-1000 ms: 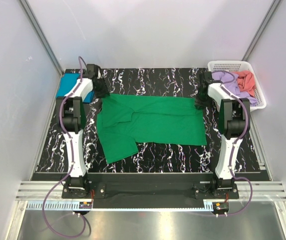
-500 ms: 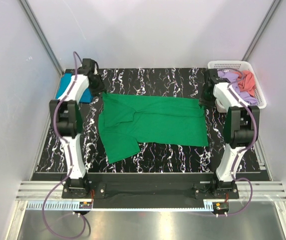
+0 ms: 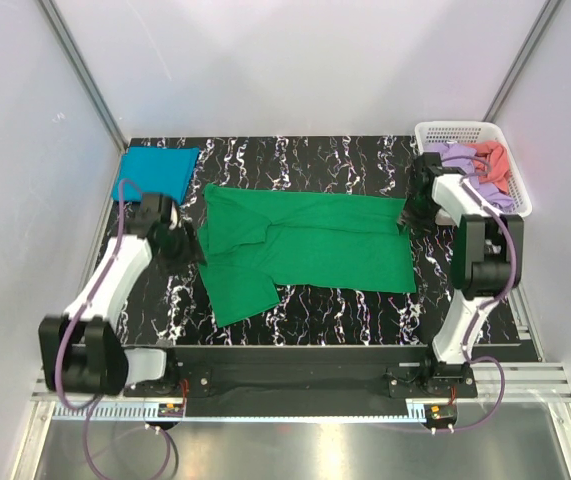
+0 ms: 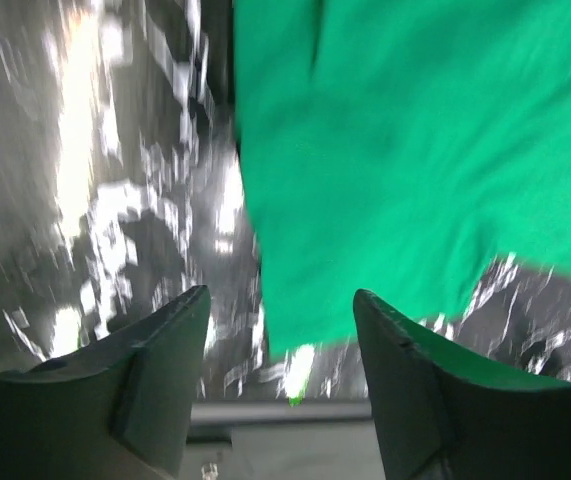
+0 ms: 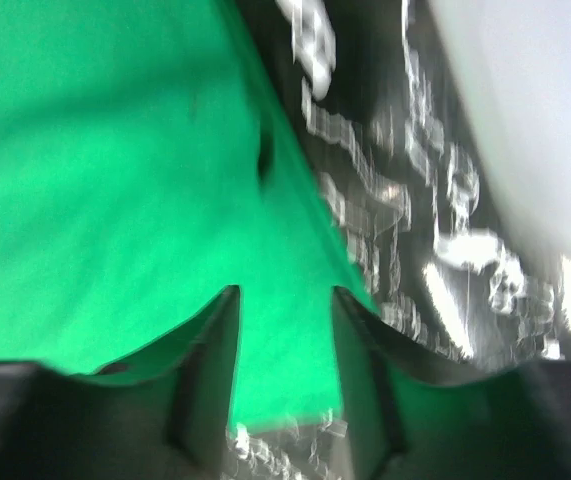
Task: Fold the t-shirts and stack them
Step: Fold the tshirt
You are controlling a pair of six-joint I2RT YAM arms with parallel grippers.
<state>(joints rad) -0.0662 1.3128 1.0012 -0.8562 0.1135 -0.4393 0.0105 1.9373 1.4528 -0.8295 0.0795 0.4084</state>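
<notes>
Just the teal shirt [image 3: 155,172] is folded, parked at the counter's [image 3: 345,160] far-left corner. The green shirt [image 3: 315,245] is laid mid-counter, only partly folded, with the left end effector [image 4: 280,300] and right end effector [image 5: 285,300] both spread at its side edges. The lilac shirt [image 3: 460,158] and coral shirt [image 3: 492,160] are left in the basket [image 3: 445,127].

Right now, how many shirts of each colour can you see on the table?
Green shirt: 1
Teal-blue shirt: 1
Lilac shirt: 1
Coral shirt: 1
Total: 4 shirts
</notes>
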